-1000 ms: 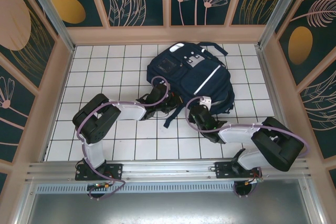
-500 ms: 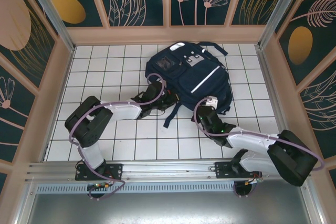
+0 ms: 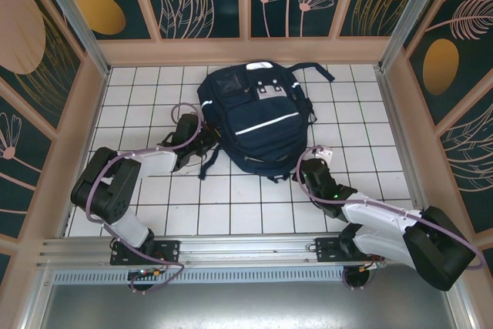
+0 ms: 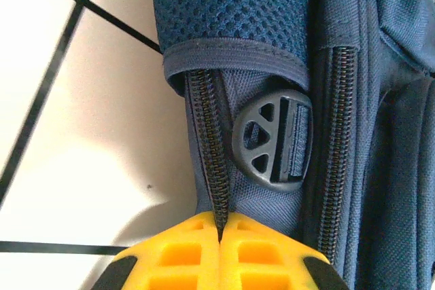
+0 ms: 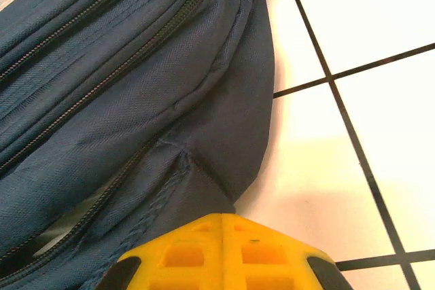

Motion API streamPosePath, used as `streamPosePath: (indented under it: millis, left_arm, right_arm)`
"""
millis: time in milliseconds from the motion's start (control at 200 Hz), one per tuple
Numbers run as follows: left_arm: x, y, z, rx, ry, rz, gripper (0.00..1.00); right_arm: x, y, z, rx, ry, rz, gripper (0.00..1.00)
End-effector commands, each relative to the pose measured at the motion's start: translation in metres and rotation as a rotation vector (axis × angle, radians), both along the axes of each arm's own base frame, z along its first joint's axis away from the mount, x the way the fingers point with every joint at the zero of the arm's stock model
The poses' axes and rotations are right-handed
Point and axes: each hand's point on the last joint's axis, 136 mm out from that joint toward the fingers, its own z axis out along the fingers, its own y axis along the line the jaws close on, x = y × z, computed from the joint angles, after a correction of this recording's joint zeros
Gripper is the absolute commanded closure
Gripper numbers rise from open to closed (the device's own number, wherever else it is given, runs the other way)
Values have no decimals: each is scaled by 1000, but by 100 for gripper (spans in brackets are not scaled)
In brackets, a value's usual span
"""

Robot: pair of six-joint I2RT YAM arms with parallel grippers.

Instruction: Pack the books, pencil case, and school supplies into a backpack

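Backpack (image 3: 258, 125) lies with one zip near the right gripper still gaping open, so packing is not yet judged complete; left gripper (image 4: 221, 227) and right gripper (image 5: 223, 225) each pinch its fabric at opposite edges.

Navy backpack (image 3: 254, 144) lying flat, front up, on white tiles (image 3: 139, 105) toward the far wall, top end farthest; white stripe (image 3: 266, 122) slanting across the front, dark strap (image 3: 206, 166) trailing off its near-left corner

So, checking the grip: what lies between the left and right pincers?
The large navy blue fabric backpack, in the top view; left pincer and right pincer are shut on its edges.
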Motion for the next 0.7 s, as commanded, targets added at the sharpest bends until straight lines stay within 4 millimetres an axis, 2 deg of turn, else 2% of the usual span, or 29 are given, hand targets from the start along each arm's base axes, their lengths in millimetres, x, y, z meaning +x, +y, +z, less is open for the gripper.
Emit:
streamPosePath:
  millis: [0, 125, 240, 465, 566, 696]
  left_arm:
    - [0, -3, 20, -14, -72, -35, 100]
    - [-6, -12, 28, -45, -88, -62, 100]
    - [-12, -24, 41, -42, -116, -81, 100]
    - [-21, -51, 62, -78, -155, -124, 100]
    - [-22, -58, 67, -93, -164, -141, 100]
    - [-22, -59, 67, -92, -165, -144, 100]
  right_arm:
    - [2, 13, 4, 22, -12, 47, 100]
    - [5, 31, 13, -12, -23, 74, 82]
    - [4, 54, 22, -36, -34, 124, 75]
    - [-9, 85, 44, -42, -59, 153, 68]
    - [-20, 94, 43, -38, -41, 156, 67]
    - [-30, 92, 38, -68, -30, 101, 66]
